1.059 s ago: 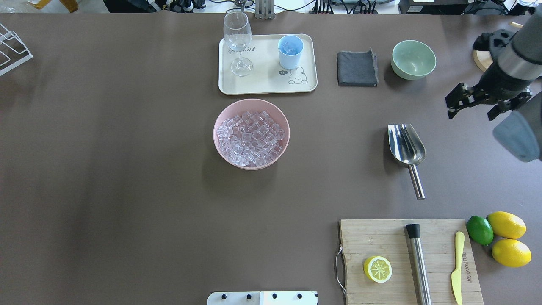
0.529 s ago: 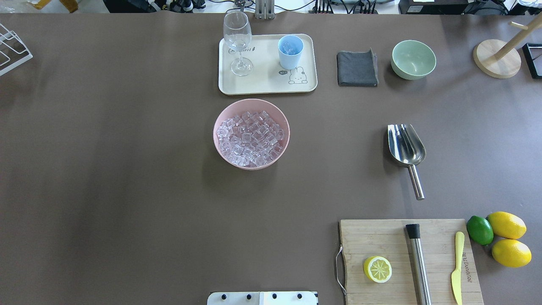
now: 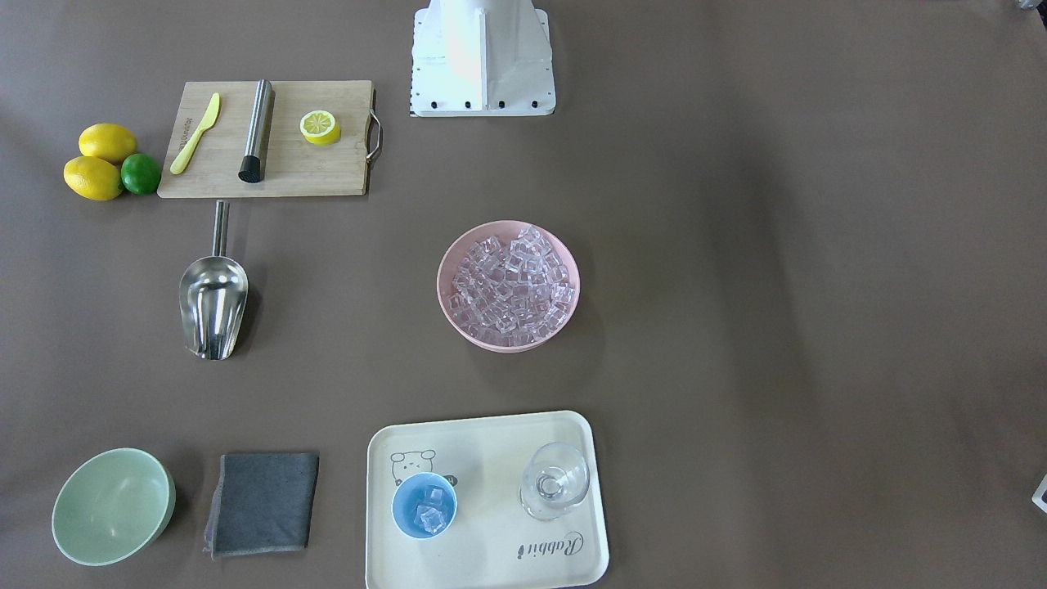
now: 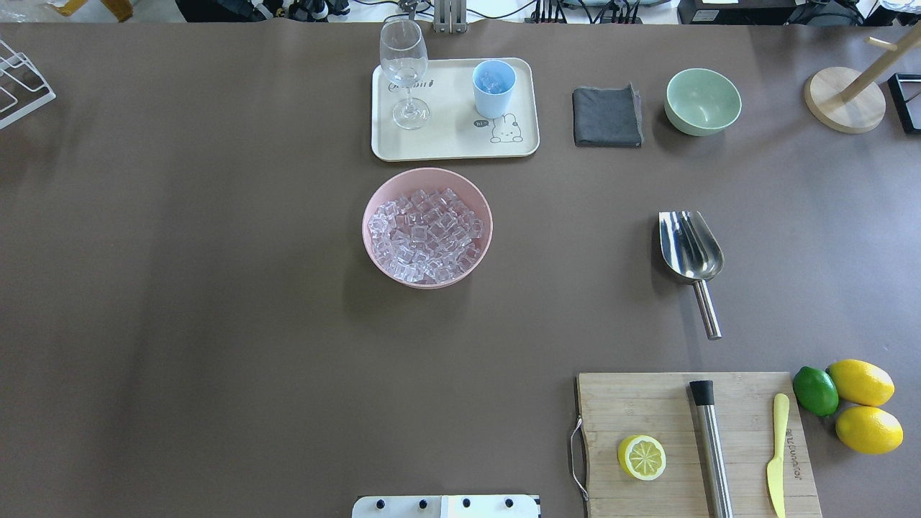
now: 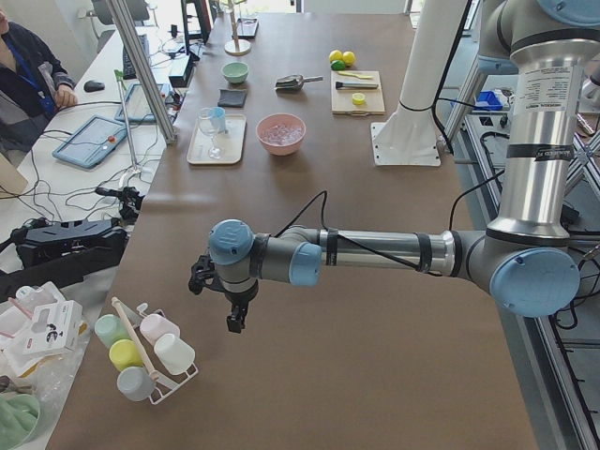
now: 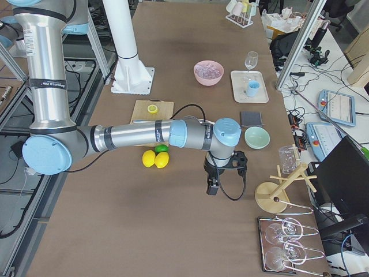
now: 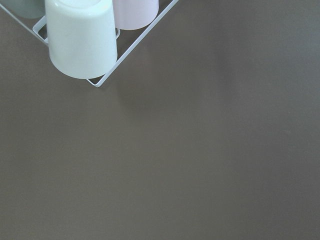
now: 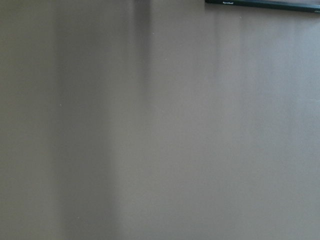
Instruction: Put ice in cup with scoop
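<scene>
The ice (image 4: 426,234) fills a pink bowl (image 4: 374,255) at the table's middle. The light-blue cup (image 4: 493,97) stands on a cream tray (image 4: 446,140) behind it and holds a few cubes (image 3: 431,507). The steel scoop (image 4: 691,248) lies empty on the table to the right, handle toward the robot; it also shows in the front view (image 3: 213,298). My left gripper (image 5: 234,317) hangs over the table's far left end near a cup rack. My right gripper (image 6: 212,186) hangs over the far right end. I cannot tell whether either is open or shut.
A wine glass (image 4: 404,68) stands on the tray beside the cup. A grey cloth (image 4: 606,116) and a pale green bowl (image 4: 702,101) lie right of it. A cutting board (image 4: 669,403) carries a lemon half, a steel rod and a knife; whole citrus lies beside it.
My right arm has left the overhead view at the right edge, uncovering the wooden stand there. Nothing on the table has moved.
</scene>
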`<state>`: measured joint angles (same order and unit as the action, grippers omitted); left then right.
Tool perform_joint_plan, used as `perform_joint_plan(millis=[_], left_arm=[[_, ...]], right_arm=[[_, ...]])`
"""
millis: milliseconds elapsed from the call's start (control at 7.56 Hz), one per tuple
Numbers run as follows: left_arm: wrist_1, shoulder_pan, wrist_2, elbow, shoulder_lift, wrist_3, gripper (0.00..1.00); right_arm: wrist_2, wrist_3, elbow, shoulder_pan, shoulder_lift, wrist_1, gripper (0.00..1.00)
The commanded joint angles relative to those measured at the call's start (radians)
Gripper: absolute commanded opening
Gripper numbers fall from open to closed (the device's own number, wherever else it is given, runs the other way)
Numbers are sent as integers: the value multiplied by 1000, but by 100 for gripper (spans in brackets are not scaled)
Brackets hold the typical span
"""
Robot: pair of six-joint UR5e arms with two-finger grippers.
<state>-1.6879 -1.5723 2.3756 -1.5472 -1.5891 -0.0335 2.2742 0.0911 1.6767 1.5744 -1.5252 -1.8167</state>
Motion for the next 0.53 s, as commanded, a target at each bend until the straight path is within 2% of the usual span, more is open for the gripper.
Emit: perform_joint_plan(millis=[0,397], left_arm=[[-1,-20,4,1,21,0,97],[-1,-21,5,-1,21,0,98]], right_arm=[[5,4,-20,4,-13,46,100],[5,6,-25,4,-16,63,100]])
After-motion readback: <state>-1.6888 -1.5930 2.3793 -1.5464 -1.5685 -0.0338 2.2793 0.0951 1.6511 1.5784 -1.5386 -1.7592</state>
